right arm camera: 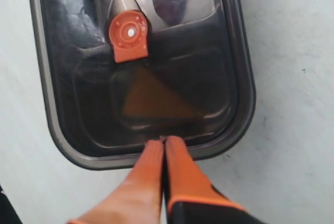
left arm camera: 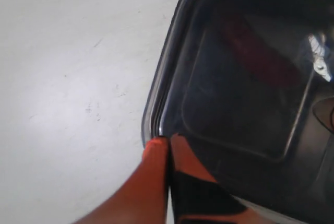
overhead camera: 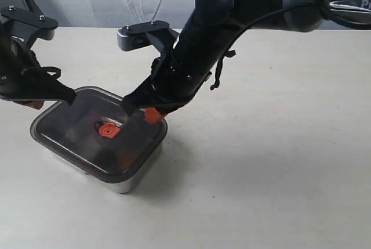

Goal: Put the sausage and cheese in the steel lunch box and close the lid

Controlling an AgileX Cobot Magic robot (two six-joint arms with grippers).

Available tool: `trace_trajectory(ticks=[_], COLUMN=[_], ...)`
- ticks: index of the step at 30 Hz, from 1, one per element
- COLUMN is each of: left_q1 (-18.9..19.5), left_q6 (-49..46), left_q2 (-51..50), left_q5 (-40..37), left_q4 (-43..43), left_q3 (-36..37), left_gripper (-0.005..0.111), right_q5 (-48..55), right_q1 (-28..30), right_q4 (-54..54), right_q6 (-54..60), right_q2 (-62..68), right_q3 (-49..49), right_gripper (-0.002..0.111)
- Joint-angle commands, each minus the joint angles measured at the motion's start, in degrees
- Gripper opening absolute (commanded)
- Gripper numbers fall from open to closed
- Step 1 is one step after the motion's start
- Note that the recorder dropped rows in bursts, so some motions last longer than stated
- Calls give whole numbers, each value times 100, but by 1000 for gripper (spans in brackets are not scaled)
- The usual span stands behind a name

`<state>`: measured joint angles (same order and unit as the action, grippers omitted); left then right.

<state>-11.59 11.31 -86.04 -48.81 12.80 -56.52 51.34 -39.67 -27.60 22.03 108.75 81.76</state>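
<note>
Steel lunch box (overhead camera: pixel 138 174) sits on the pale table (overhead camera: pixel 278 162), the dark lid (overhead camera: pixel 72 128) already on top and its orange valve (overhead camera: pixel 107 129) at the centre. 2 arms approach it from opposite sides. The left gripper (left arm camera: pixel 168 148) is pinched shut on nothing, its orange tips in the air by the lid's rim at a rounded corner. The right gripper (right arm camera: pixel 163 143) is likewise clenched and empty, its tips above the middle of a short edge.

The exterior view shows both arms hovering by the box at once, but little of what is inside. The wrist cameras see through the smoky plastic. The right one shows the cheese (right arm camera: pixel 156 98), a triangular wedge lying between the fingertips and the valve. The left one shows the sausage (left arm camera: pixel 261 51) as a dim red streak, well apart from its gripper.
</note>
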Motion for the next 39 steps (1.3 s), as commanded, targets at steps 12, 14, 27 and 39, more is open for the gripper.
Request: trace_trajectory(ticks=[12, 14, 27, 39], left_q1=[62, 154, 583, 583], left_q6=[3, 3, -1163, -1176], left_q2=[-498, -510, -722, -1099], left_q5=[770, 782, 846, 859], left_q4=[-308, -351, -1640, -1678], left_q3=[-28, -28, -28, -28], left_gripper=[0, 0, 0, 0], right_q5=[-389, -463, -373, -90], right_q1=[18, 18, 18, 18], right_q4=[-617, -617, -628, -645], right_q6=[45, 45, 45, 94], right_q2=[284, 357, 614, 631], right_q3=[19, 19, 19, 19], right_gripper=[0, 0, 0, 0])
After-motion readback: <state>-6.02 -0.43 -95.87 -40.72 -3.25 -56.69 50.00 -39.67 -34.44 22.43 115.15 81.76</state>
